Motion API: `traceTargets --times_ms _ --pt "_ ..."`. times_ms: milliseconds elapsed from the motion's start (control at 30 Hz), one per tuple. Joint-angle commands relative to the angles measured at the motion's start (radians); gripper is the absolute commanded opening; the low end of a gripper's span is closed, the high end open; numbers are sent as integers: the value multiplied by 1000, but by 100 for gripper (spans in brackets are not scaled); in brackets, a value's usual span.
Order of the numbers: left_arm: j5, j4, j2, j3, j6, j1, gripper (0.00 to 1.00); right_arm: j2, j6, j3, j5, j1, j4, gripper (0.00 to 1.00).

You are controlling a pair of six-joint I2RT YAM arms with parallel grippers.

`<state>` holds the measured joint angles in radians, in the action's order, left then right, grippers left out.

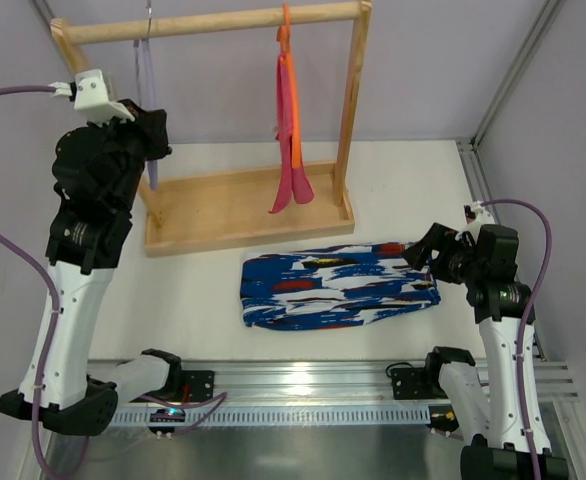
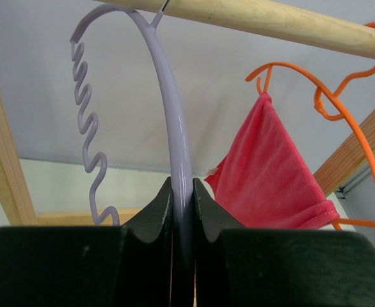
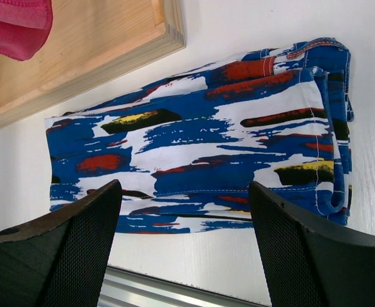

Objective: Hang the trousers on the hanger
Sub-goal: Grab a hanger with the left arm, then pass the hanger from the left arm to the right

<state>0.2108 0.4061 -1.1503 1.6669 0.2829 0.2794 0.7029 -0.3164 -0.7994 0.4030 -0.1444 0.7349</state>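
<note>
Clamping its fingers on the lilac hanger (image 2: pixel 175 121) hung from the wooden rail (image 2: pixel 271 19) at far left, apparently to lift it off, the left gripper (image 2: pixel 182 192) reaches high while the right gripper (image 3: pixel 184 188) hovers, fingers wide apart, above the folded trousers (image 3: pixel 194 128) lying near centre.

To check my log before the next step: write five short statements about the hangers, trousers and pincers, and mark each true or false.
1. The left pincer is shut on the lilac hanger. True.
2. The trousers hang over the lilac hanger. False: they lie folded on the table.
3. The right pincer is open. True.
4. The orange hanger is bare. False: a pink cloth hangs on it.
5. The lilac hanger hangs from the wooden rail. True.
</note>
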Motion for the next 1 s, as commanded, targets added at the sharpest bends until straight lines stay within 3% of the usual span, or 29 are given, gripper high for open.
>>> traceTargets --times_ms 0,300,600,767,833,967 --pt "-60 -130 90 -31 24 0 0 1 7 -15 -6 6 -12 82" --pt "-97 -82 179 -150 79 -2 0 -9 -6 -17 -1 6 -2 82" --pt "-122 95 300 -288 156 0 0 26 -27 17 28 6 -28 82" --pt "-178 92 432 -459 235 -2 0 38 -30 28 36 8 -49 82" --pt "-296 67 475 -557 274 -2 0 30 -21 32 37 8 -48 82" --pt "-398 -4 566 -741 386 0 0 14 -42 58 46 29 -54 82"
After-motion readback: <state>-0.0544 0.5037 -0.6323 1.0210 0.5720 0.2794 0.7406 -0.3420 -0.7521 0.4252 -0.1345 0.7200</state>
